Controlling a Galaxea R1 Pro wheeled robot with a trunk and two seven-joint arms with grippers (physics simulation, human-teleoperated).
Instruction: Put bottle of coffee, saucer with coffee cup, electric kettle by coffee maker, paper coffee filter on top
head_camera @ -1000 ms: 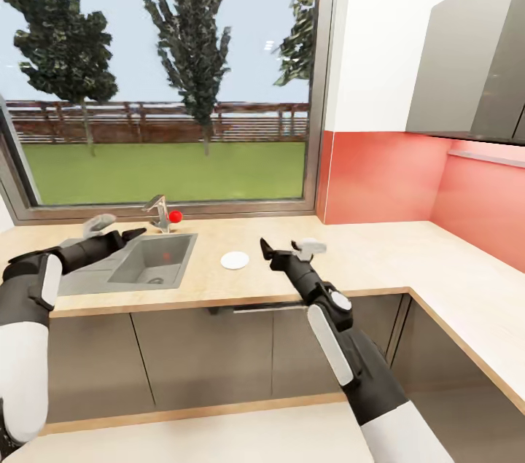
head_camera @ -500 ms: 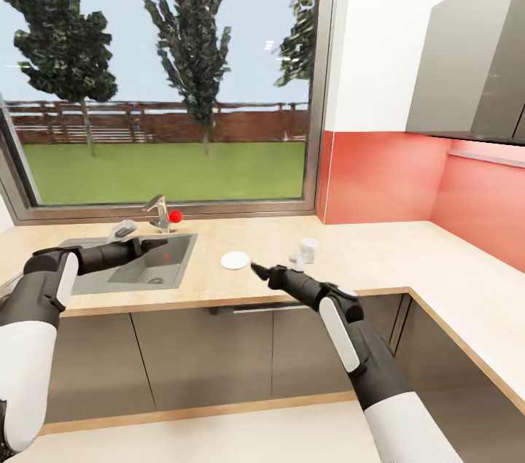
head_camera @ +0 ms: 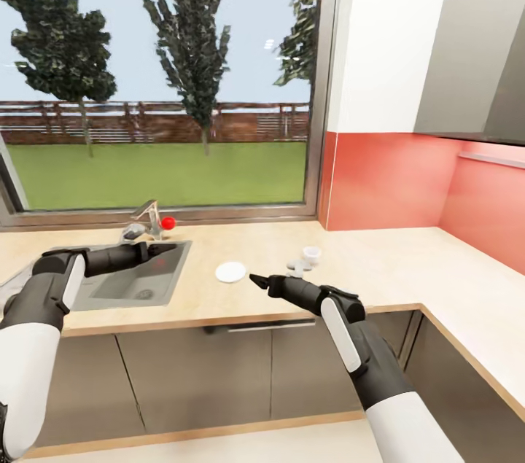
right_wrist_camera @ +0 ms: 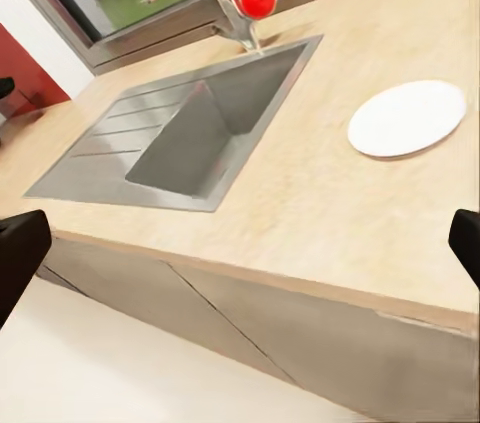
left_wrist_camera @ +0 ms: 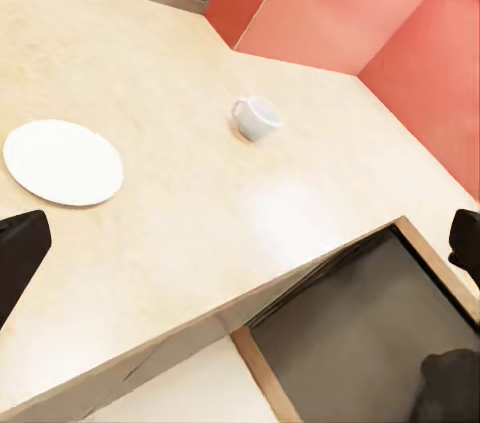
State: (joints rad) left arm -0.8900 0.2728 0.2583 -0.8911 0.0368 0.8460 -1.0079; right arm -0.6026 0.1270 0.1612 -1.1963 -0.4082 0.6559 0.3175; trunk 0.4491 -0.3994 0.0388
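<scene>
A white saucer [head_camera: 231, 272] lies flat on the beige countertop [head_camera: 364, 281], right of the sink; it also appears in the left wrist view [left_wrist_camera: 63, 161] and the right wrist view [right_wrist_camera: 407, 118]. A small white coffee cup [head_camera: 311, 254] sits further right, and in the left wrist view the cup [left_wrist_camera: 255, 117] stands upright. My right gripper [head_camera: 257, 279] hovers low over the counter between saucer and cup, open and holding nothing. My left gripper [head_camera: 165, 249] reaches over the sink, open and holding nothing.
A steel sink [head_camera: 157, 270] with drainboard is set into the counter at left, with a faucet [head_camera: 149, 219] and red knob [head_camera: 168, 223] behind it. A window spans the back wall. A grey upper cabinet [head_camera: 474, 69] hangs at right, where the counter turns a corner.
The head camera shifted slightly. My right arm dropped and drew back, uncovering the cup on the counter. My left arm lowered and stretched rightward over the sink.
</scene>
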